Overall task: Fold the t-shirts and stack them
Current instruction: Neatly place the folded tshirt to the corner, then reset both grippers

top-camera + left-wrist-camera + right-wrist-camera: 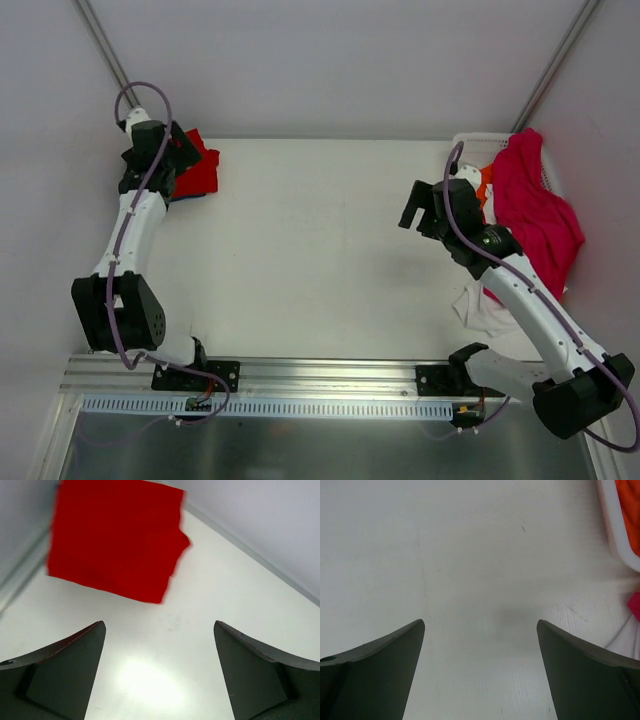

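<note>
A folded bright red t-shirt [203, 167] [117, 537] lies flat in the table's far left corner, with a sliver of navy blue cloth [188, 196] showing under its near edge. My left gripper [180, 150] [159, 625] hovers at the shirt's near side, open, with only bare table between its fingers. A magenta-pink t-shirt [535, 210] hangs over the white basket [468, 146] at the far right, and an orange one [485, 184] [630, 510] lies inside it. A white t-shirt [485, 310] lies crumpled on the table beneath my right arm. My right gripper [417, 208] [480, 622] is open and empty, left of the basket.
The basket's rim [616, 537] sits close to the right of my right gripper. Grey walls close in the table at the back and on both sides. A metal rail [330, 375] with both arm bases runs along the near edge.
</note>
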